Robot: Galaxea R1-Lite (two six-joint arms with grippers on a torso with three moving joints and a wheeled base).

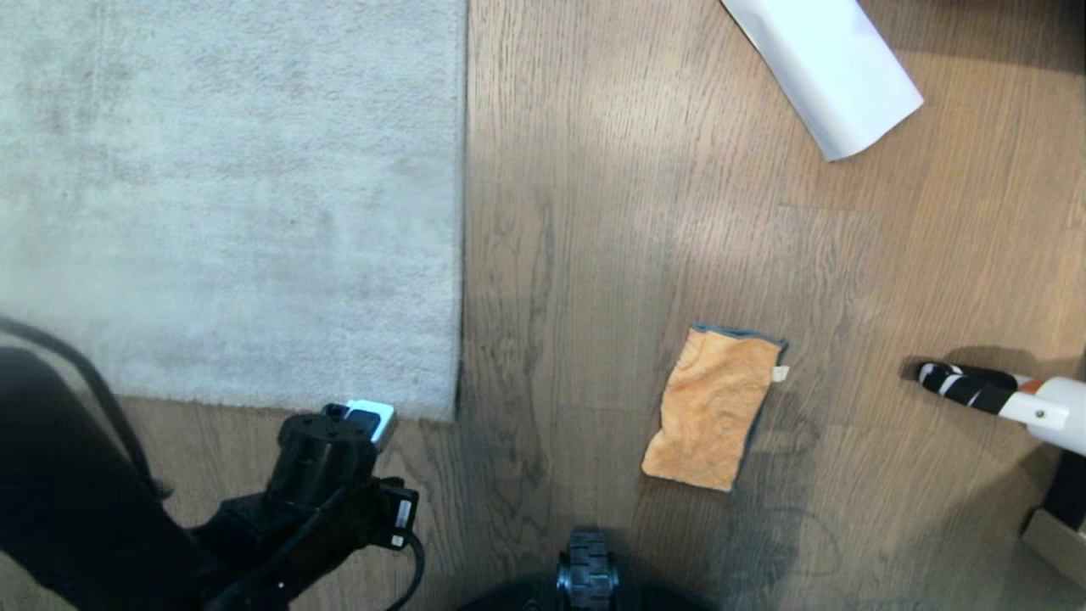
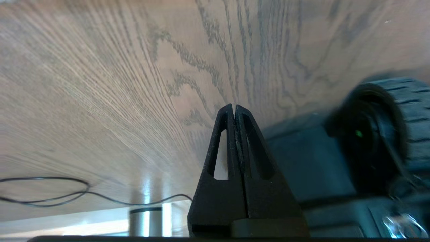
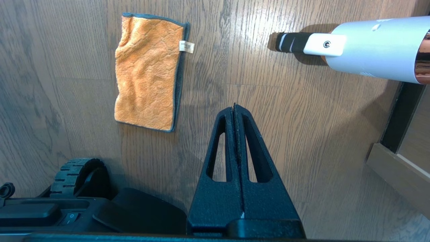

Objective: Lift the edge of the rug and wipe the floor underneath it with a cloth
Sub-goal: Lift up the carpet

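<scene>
— Where was everything lying in front of you?

— The rug (image 1: 229, 195) lay flat on the floor (image 1: 577, 255), to my left and farther ahead. The cloth (image 1: 715, 409) lay on the bare floor to the right of the rug, well apart from its edge. A rolled sheet of paper (image 1: 827, 68) was far ahead, on the right.

— And your arms?

— My left gripper (image 2: 234, 111) was above bare floor, near the front wheel (image 1: 586, 570) of my base. My right gripper (image 3: 234, 109) hung over the floor, nearer to me than the cloth and to its right.
</scene>
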